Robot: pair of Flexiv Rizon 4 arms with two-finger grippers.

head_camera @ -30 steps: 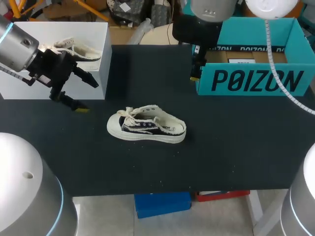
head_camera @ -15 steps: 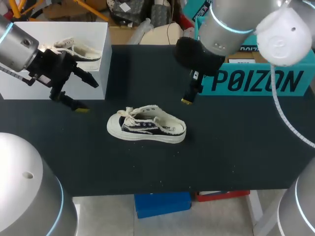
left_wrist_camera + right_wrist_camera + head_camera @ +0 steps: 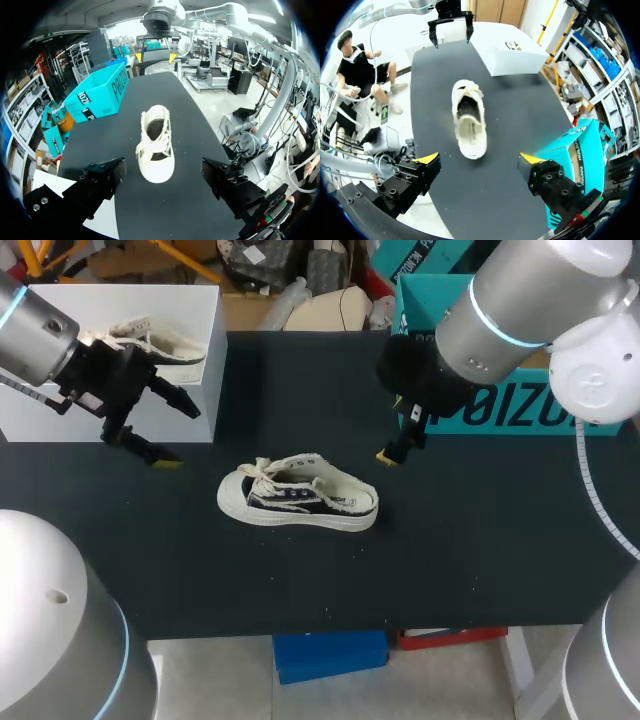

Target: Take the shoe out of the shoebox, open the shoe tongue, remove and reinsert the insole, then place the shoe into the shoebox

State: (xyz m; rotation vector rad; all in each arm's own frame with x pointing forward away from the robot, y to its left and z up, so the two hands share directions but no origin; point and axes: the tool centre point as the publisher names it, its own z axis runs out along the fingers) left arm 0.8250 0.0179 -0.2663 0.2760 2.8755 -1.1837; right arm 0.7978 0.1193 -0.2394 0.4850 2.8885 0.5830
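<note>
A cream and navy canvas shoe (image 3: 298, 496) lies on its sole in the middle of the black table (image 3: 480, 550), toe to the left. My left gripper (image 3: 182, 437) hangs open left of the shoe, in front of the white box. In its wrist view the shoe (image 3: 156, 145) lies toe-first ahead of the open fingers (image 3: 100, 179). My right gripper (image 3: 392, 448) hangs open just beyond the shoe's heel, and its wrist view has the shoe (image 3: 468, 122) ahead of the yellow-tipped fingers (image 3: 429, 160). The teal shoebox (image 3: 545, 410) stands at the back right, partly hidden by my right arm.
A white box (image 3: 190, 400) at the back left holds a second cream shoe (image 3: 150, 341). The teal shoebox (image 3: 575, 150) is close beside my right gripper. The table's front edge runs below the shoe.
My right arm has swung away from the teal shoebox and come down toward the shoe's heel end. My left arm and the shoe have stayed put.
</note>
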